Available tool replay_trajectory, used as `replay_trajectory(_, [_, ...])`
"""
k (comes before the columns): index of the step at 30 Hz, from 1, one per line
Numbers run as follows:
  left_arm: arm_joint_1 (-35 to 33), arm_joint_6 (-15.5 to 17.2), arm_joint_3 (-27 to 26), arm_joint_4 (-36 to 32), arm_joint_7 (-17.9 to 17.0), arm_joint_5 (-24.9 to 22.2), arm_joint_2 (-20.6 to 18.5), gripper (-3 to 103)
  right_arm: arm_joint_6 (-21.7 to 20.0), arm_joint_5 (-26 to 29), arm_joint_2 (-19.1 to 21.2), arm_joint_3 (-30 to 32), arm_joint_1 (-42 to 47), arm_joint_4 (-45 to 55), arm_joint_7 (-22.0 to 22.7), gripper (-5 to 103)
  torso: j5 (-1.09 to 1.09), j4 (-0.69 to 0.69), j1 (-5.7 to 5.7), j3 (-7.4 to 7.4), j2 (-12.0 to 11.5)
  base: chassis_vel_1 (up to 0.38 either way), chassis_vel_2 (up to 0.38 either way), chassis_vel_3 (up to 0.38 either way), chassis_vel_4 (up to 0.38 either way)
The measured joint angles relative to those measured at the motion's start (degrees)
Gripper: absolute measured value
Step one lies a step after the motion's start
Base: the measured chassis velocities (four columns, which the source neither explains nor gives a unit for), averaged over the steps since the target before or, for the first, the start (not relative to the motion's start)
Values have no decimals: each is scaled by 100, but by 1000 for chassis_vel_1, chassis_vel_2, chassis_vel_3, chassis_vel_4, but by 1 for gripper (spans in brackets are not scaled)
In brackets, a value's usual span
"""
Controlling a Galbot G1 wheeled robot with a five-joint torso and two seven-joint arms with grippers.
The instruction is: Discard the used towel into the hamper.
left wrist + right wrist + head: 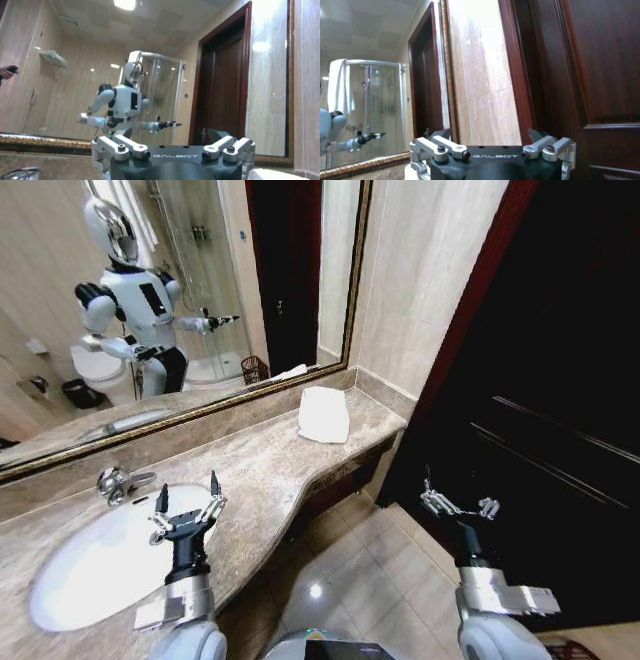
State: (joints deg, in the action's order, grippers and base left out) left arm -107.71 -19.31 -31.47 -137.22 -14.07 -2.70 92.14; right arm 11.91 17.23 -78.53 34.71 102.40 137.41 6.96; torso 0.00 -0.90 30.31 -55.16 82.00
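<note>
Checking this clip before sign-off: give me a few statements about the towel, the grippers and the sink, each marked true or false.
1. The white towel lies folded on the marble counter, near its far end. True.
2. The left gripper holds the towel. False: it hovers open and empty over the edge of the sink, well apart from the towel.
3. The right gripper is open, out in front of the dark wooden door. True.
4. The towel lies in the sink. False: it rests on the counter, away from the basin.
5. The faucet stands at the far rim of the sink, toward the mirror. True.
</note>
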Motion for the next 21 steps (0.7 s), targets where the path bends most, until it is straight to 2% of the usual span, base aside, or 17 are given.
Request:
replay_trajectory(9, [18,21,-55,41,-10,7,0,100,-2,35,37,-20,-76,-68,-3,100,1,-1,0,0,0,-95,97,82,-103])
replay_trajectory(13, [40,183,-121,63,-92,8,-15,100,13,100,83,-40,-82,-84,-28,100,0,0,-1,0,0,-96,115,112,-89])
replay_trajectory(17, [128,438,-235,82,-114,-163,-200,100,13,119,148,-32,-120,-106,-68,100,0,-1,4,-1,-1,-99,96,103,-96])
replay_trajectory(20, [303,714,-444,109,-83,-604,-532,100,26,84,159,-26,-124,-113,-174,100,0,0,5,-1,-2,-62,48,49,-38])
replay_trajectory(21, [303,714,-444,109,-83,-604,-532,100,26,84,159,-26,-124,-113,-174,100,0,0,5,-1,-2,-53,12,19,-3])
